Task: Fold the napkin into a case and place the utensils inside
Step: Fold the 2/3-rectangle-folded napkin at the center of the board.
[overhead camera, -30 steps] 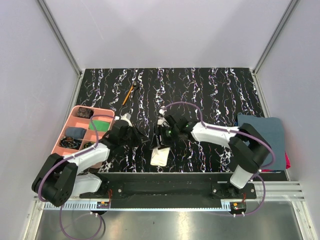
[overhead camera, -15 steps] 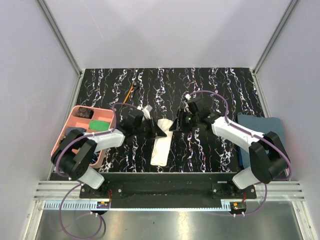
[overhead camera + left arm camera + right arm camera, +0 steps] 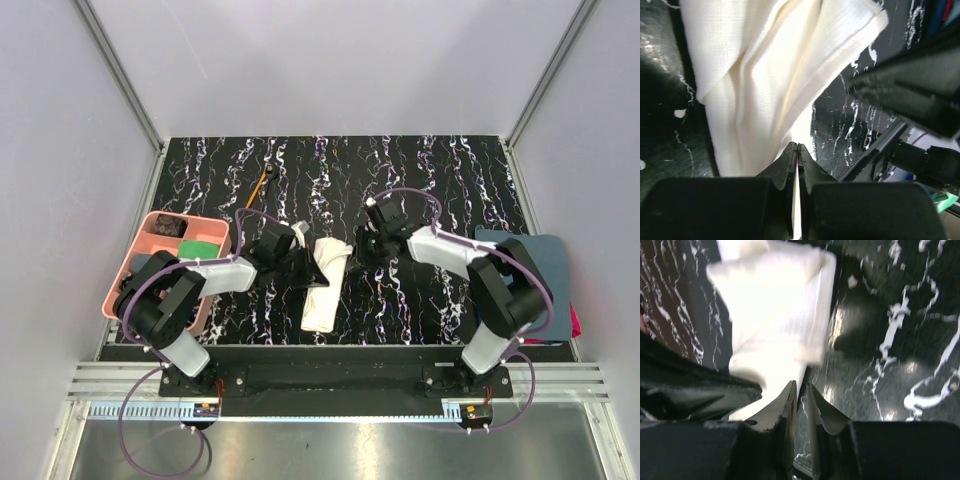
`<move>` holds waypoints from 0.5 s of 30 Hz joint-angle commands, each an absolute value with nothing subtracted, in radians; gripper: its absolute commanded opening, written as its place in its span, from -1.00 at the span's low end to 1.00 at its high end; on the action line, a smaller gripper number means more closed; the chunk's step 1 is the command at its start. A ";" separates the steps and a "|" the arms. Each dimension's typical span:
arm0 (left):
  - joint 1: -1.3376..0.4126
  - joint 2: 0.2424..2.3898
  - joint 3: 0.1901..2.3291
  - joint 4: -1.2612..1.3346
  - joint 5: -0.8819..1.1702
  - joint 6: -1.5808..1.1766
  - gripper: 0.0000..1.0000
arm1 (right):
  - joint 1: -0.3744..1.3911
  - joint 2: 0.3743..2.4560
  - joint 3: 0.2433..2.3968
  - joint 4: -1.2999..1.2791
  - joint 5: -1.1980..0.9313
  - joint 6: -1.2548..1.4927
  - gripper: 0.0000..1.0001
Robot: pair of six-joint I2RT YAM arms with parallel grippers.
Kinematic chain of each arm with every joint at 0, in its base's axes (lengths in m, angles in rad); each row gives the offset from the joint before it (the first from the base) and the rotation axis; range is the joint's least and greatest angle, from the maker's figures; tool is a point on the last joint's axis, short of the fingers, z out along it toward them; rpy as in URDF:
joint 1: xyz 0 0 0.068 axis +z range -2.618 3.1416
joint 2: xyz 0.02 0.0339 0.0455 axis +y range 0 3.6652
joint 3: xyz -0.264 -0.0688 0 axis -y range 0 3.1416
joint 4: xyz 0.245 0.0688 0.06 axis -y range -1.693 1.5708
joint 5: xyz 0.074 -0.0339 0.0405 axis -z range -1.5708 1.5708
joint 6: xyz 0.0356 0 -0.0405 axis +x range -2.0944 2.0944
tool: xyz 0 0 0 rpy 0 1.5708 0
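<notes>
The cream napkin (image 3: 322,290) lies as a narrow folded strip on the black marbled table, its far end rumpled. My left gripper (image 3: 320,272) lies low at the strip's left edge. In the left wrist view its jaws (image 3: 797,146) are pressed together with cream napkin (image 3: 755,75) running into them. My right gripper (image 3: 362,250) sits just right of the strip's far end. Its jaws (image 3: 800,387) stand slightly apart and empty, with the napkin (image 3: 775,310) ahead to the left. The orange-handled stick (image 3: 259,187) lies at the far left. I cannot make out the black spoon.
A pink compartment tray (image 3: 150,290) with small items stands at the left edge. A dark blue-grey towel (image 3: 545,265) lies at the right edge, partly under the right arm. Grey walls close in the table on three sides.
Both grippers drew the napkin's end from near the front edge toward the far side, stretching it into a strip. The right gripper has since nearly closed and shifted slightly right.
</notes>
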State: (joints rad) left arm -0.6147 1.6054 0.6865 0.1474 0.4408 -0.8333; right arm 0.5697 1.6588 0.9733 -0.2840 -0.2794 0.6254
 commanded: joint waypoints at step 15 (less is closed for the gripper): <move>-0.620 1.439 0.652 0.003 0.307 -0.663 -0.76 | 0.541 1.985 1.370 -0.190 -0.342 0.526 -0.54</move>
